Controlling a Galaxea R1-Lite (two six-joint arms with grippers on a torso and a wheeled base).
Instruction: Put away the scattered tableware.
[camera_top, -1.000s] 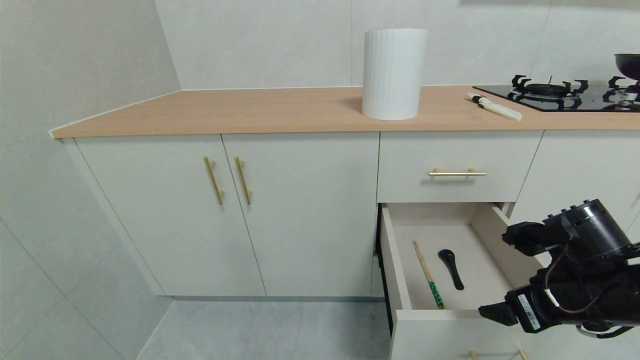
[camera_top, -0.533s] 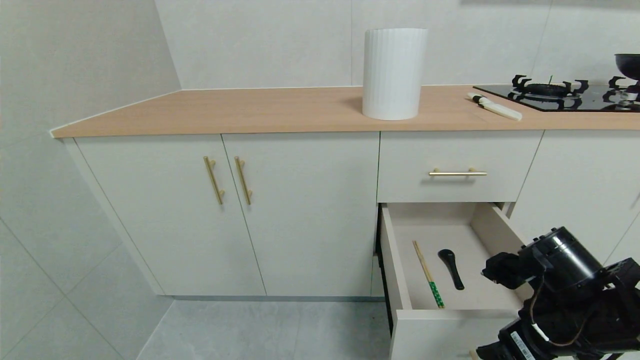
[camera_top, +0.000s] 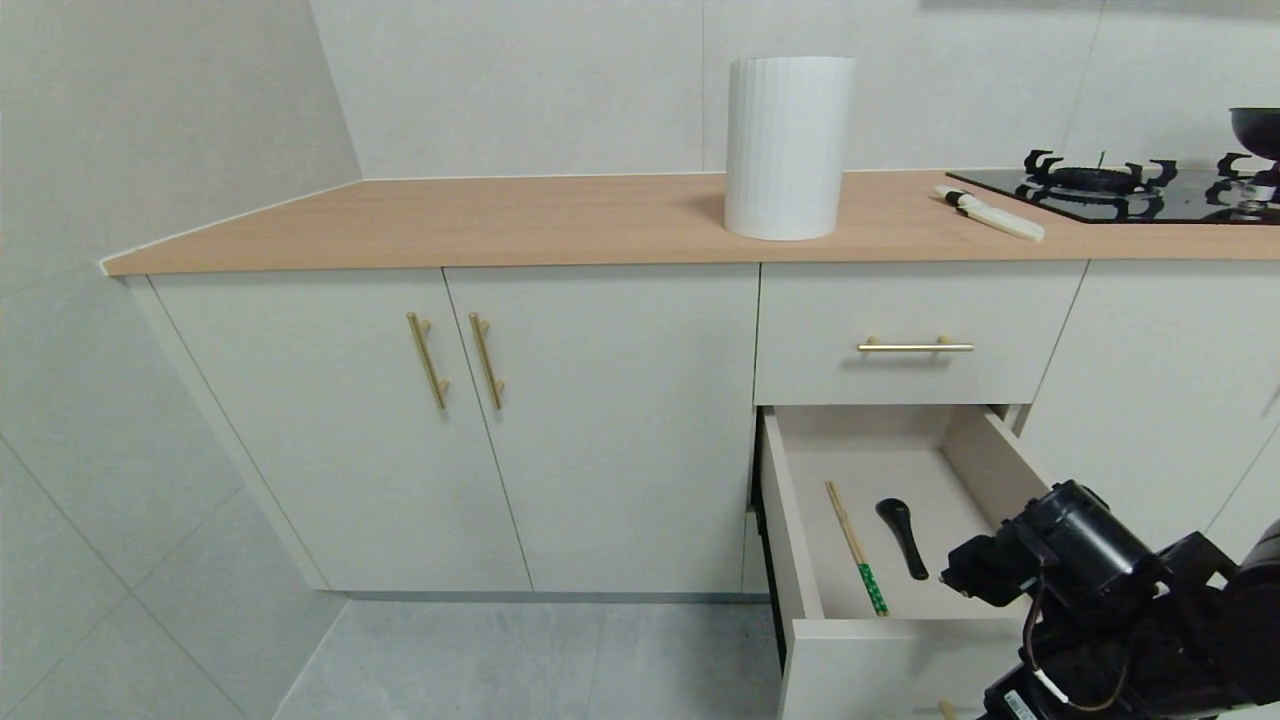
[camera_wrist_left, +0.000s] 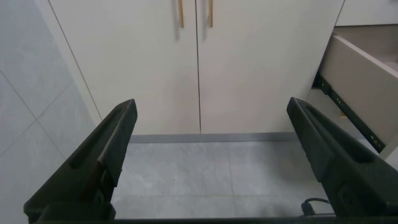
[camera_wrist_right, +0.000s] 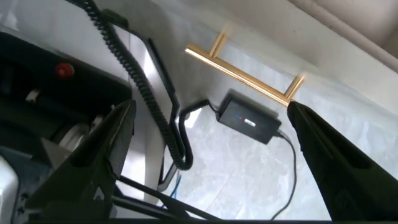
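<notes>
Drawer (camera_top: 790, 525) front corner hidden behind right arm (camera_top: 1090, 560), pot (camera_top: 1258, 125) cut off

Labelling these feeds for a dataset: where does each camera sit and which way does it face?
Head view: on the head, facing forward and down at the cabinet doors and open drawer with chopsticks and black spoon; right arm at lower right.
Left wrist view: on the left wrist, facing the cabinet doors and floor; open left gripper frames it.
Right wrist view: on the right wrist, facing a gold handle and floor; open right gripper frames it.
Shared: head and left wrist views both show doors and drawer.
</notes>
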